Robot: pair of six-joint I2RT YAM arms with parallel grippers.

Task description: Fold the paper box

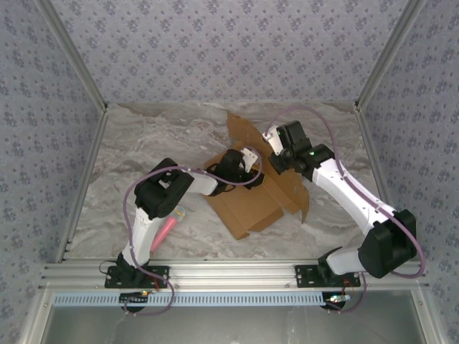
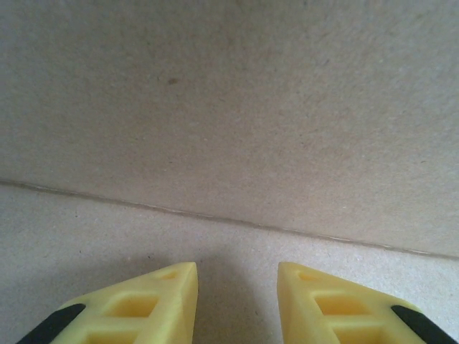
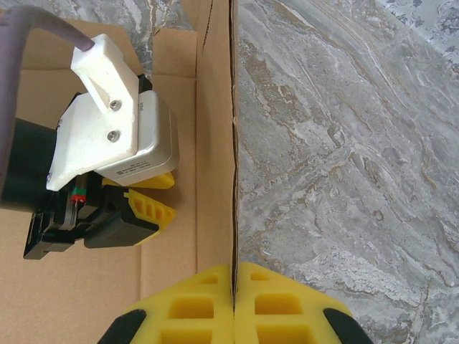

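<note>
The paper box is a brown cardboard sheet, partly folded, in the middle of the table. My left gripper points down onto its inner panel. In the left wrist view the left gripper stands open, its yellow fingers apart just short of a crease, with nothing between them. My right gripper is shut on the thin edge of an upright wall of the box. Left of that wall, over the box floor, is the left gripper. The right gripper is at the box's far right side.
The marbled table top lies right of the held wall. A pink object lies under the left arm near the front left. A loose pointed flap of the box reaches toward the back. Patterned walls enclose the table on three sides.
</note>
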